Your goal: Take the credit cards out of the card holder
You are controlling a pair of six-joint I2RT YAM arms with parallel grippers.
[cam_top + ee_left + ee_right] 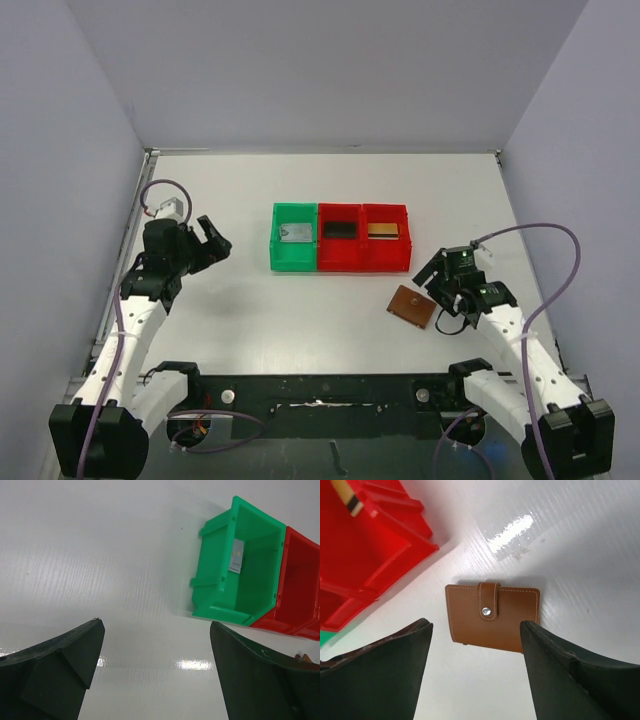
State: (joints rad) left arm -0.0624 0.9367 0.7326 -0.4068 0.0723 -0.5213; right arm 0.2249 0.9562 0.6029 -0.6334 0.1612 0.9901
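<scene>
Surroundings: a white table (250, 320) carries three open plastic bins touching in a row. These are a green bin (276, 240) on the left, a middle red bin (340, 262) and a right red bin (388, 262).
Bin contents: a thin silver-grey card (295, 232) lies flat in the green bin. A black card (340, 229) lies in the middle red bin, and a gold card (383, 230) in the right red bin.
Task's thing: the small brown leather card holder (492, 620) lies flat on the table, folded shut, with its strap tab pressed onto a metal snap. It sits near the front of the right red bin, apart from it and slightly to its right.
In the way: the front corner of the right red bin stands near the card holder on its far side. The table around its other edges is bare.
Left side: the arm is bent at the elbow. The left gripper (156, 625) hangs over bare table, well left of the green bin and pointing towards it.
Left grip: the jaws are spread wide and grasp nothing.
Right side: the forearm reaches forward and inward. The right gripper (433, 287) is tilted down just right of the card holder, which shows between the two dark fingers in the wrist view.
Right grip: released, with the fingers apart and clear of the leather.
</scene>
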